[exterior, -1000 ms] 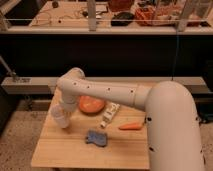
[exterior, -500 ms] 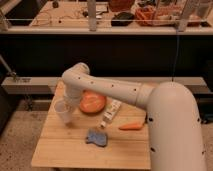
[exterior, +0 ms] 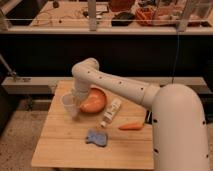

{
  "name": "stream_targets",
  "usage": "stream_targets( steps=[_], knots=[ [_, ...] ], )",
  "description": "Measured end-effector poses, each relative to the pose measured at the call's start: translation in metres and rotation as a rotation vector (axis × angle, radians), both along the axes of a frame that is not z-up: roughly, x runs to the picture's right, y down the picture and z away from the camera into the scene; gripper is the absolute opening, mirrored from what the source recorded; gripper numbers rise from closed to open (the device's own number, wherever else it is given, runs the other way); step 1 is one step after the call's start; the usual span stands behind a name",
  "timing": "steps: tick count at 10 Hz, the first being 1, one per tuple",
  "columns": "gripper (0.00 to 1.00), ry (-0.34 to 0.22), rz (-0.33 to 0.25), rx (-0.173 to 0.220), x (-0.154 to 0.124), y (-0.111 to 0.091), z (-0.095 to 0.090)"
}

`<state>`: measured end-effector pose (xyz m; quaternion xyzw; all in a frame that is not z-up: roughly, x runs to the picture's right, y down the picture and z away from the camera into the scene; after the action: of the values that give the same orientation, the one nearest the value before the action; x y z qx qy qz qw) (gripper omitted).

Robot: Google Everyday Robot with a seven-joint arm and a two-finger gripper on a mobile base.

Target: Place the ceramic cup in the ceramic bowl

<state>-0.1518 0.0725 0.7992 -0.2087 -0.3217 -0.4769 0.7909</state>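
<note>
The ceramic cup (exterior: 69,107), small, white and tapered, hangs tilted just above the left part of the wooden table (exterior: 60,150). My gripper (exterior: 76,96) is shut on its rim from above and to the right. The ceramic bowl (exterior: 94,100), round and orange-brown, sits on the table right beside the cup, to its right, partly hidden behind my wrist. My white arm reaches in from the lower right, across the back of the table.
A white rectangular tube (exterior: 111,112) lies just right of the bowl. An orange carrot (exterior: 131,126) lies further right, and a blue object (exterior: 96,138) sits at the table's front centre. A dark counter front stands behind the table.
The gripper has carried the cup up off the table and to the right, closer to the bowl. The other objects have not moved.
</note>
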Motion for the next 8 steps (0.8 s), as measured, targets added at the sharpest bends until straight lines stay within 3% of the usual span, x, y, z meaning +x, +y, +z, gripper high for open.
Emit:
stream_targets(
  steps=[8],
  knots=[
    [0.04,0.039,0.082,0.001,0.033,-0.021,0.029]
  ],
)
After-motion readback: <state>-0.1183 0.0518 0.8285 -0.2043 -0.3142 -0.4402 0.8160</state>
